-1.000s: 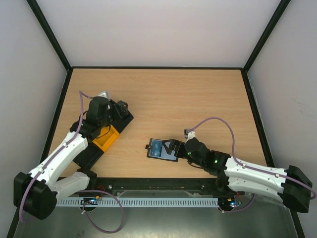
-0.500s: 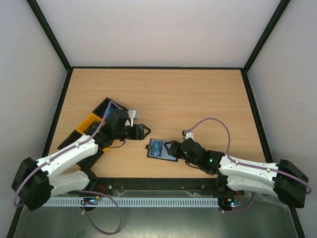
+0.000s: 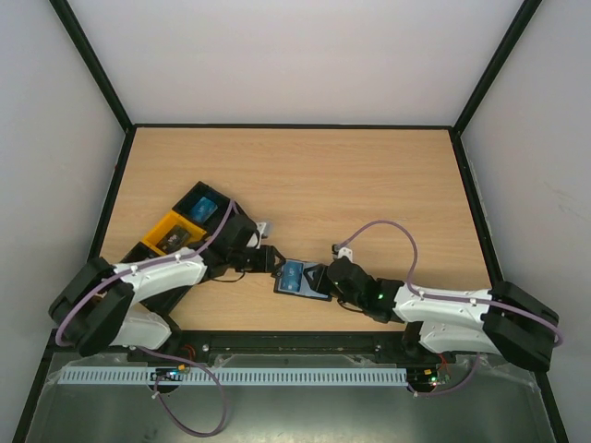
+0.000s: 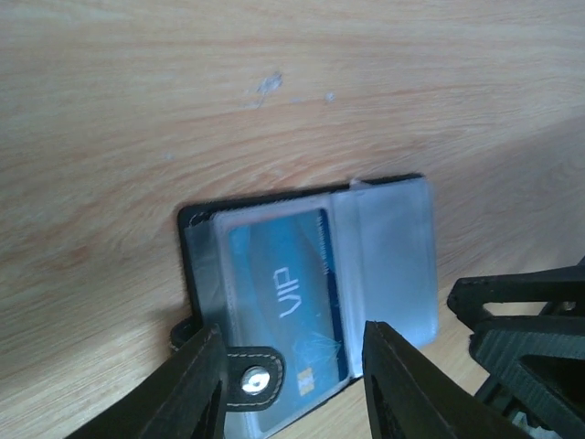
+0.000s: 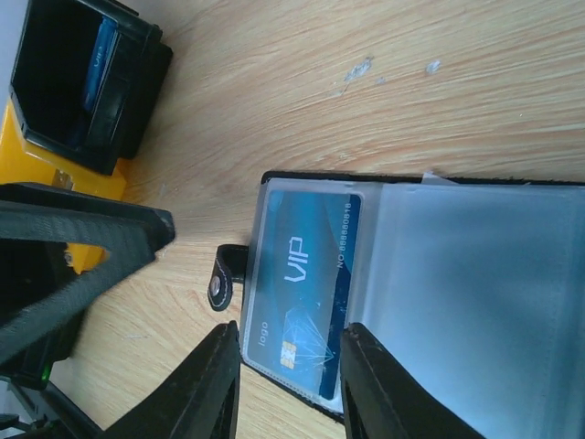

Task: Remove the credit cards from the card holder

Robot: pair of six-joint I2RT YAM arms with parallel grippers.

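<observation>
The black card holder point(image 3: 314, 293) lies open on the wood between my two arms, its grey-blue clear pockets point(image 4: 388, 251) facing up. A blue credit card point(image 4: 279, 293) marked VIP sits inside the left pocket point(image 5: 306, 265). My left gripper point(image 4: 292, 389) stands open at the holder's left end point(image 3: 277, 263), one finger on each side of the snap tab point(image 4: 251, 380) and the card's chip end. From the right, my right gripper point(image 5: 292, 389) is open too point(image 3: 319, 278), its fingers over the holder's right pocket. Neither pair of fingers presses on anything.
A black-and-orange tray point(image 3: 154, 240) stands at the left of the table, behind my left arm, with something blue point(image 3: 201, 205) in its far compartment. The right wrist view shows that tray point(image 5: 23, 146) at upper left. Black frame rails border the table.
My left arm swung from the tray over to the holder's left end. The right gripper came down a little over the holder. Both pairs of jaws have narrowed.
</observation>
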